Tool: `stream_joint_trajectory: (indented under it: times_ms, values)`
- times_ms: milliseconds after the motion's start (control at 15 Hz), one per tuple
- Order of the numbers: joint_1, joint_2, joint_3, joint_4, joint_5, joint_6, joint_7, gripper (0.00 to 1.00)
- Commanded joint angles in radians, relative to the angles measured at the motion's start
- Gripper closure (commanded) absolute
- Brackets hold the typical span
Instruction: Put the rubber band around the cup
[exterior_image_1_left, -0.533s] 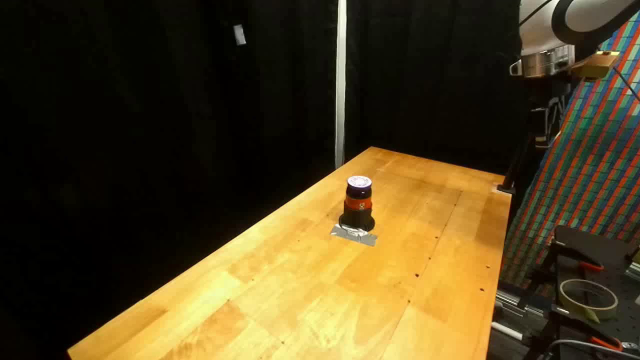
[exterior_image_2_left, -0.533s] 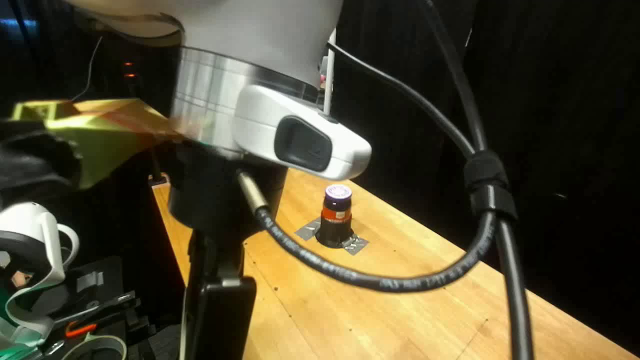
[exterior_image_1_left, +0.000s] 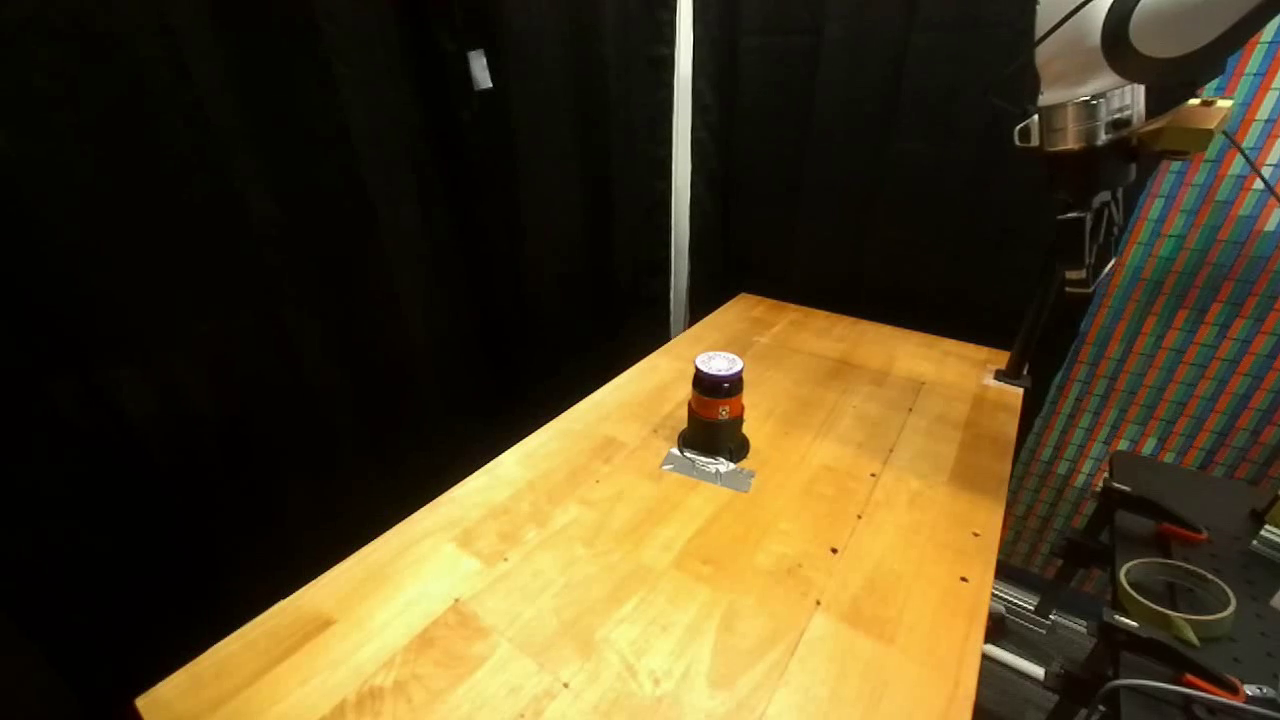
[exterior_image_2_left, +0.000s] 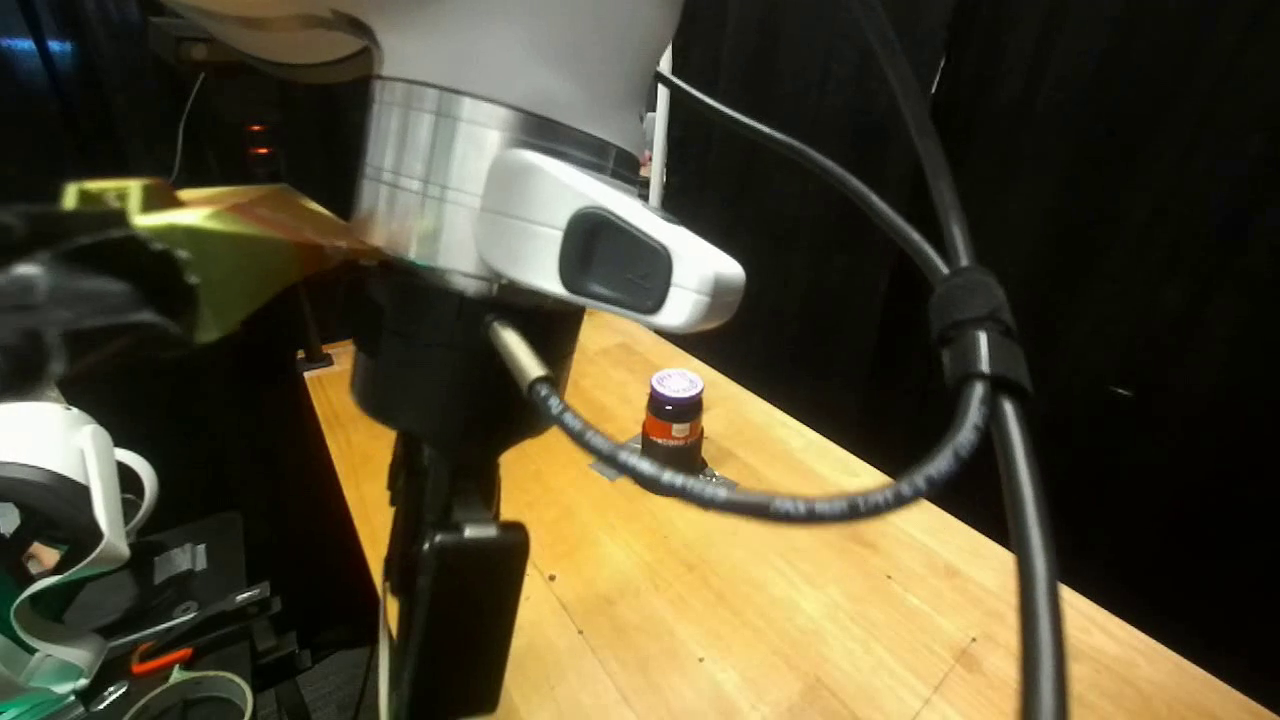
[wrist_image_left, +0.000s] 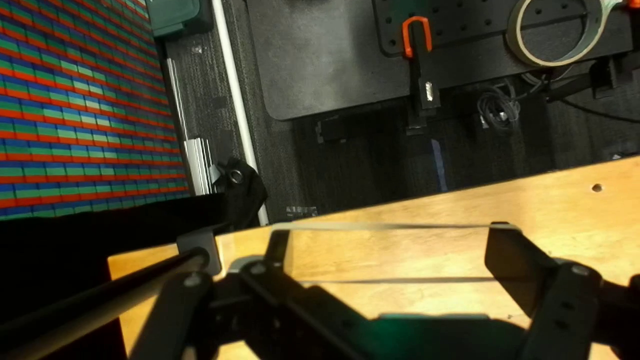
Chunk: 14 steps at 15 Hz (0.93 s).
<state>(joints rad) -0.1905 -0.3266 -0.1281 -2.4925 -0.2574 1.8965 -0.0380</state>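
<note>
Our gripper (wrist_image_left: 391, 252) has its fingers spread wide, with the rubber band (wrist_image_left: 385, 226) stretched around them as a long, narrow loop, two strands spanning the gap. We hang high near one edge of the wooden table (exterior_image_1_left: 600, 560), while the cup (exterior_image_1_left: 717, 405) stands well apart, across toward the opposite long side and outside what the wrist view takes in. The coming move, we judge, turns on this offset: in an exterior view the cup lies below and to the left of our only arm (exterior_image_1_left: 1085, 50). The cup's long axis is upright and our fingers point roughly down, so we would expect to cross over until the loop sits above it, then lower with a strand on each side. For looks, it is a short, jar-like cylinder: pale printed top with a purple rim, dark shoulders, an orange-red label, black below, grey tape (exterior_image_1_left: 725, 478) at its foot. Our black cable (exterior_image_2_left: 810, 508) passes before its base in an exterior view, so we cannot see the foot cleanly there.
</note>
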Motion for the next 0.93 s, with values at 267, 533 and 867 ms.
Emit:
stream_joint_trajectory:
  times_ms: [267, 533, 867]
  values:
    - [0.171, 0.253, 0.133, 0.324, 0.12, -0.021, 0.053, 0.0]
    - [0.223, 0.462, 0.174, 0.519, 0.209, 0.032, 0.152, 0.0]
    - [0.261, 0.646, 0.182, 0.638, 0.25, 0.269, 0.215, 0.0]
